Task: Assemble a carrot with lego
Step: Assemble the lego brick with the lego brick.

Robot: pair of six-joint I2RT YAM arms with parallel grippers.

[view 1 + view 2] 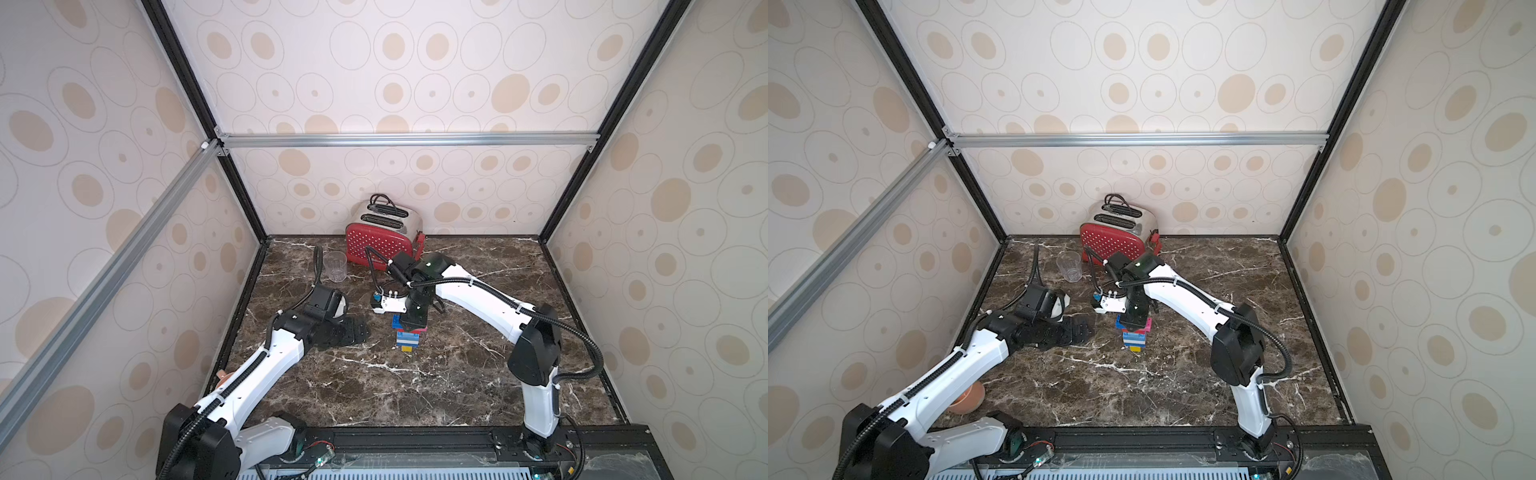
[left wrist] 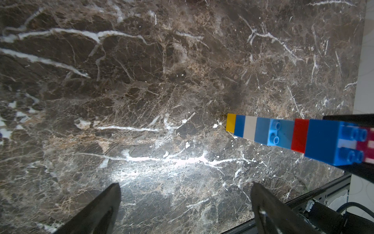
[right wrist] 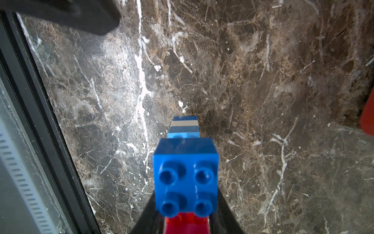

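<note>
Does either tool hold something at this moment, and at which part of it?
The right tool holds the carrot by its wide blue-and-pink end, opposite the yellow tip. The left tool is open and empty.

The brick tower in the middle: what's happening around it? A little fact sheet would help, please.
Stack: tapered tower of studded plastic bricks, yellow tip down, then blue, white, blue, red; blue and pink on top
Surface: dark brown marble table
Right end effector: shut on the tower's wide end
Left end effector: open, empty, beside the tower
Background: red metal toaster, clear plastic cup
</note>
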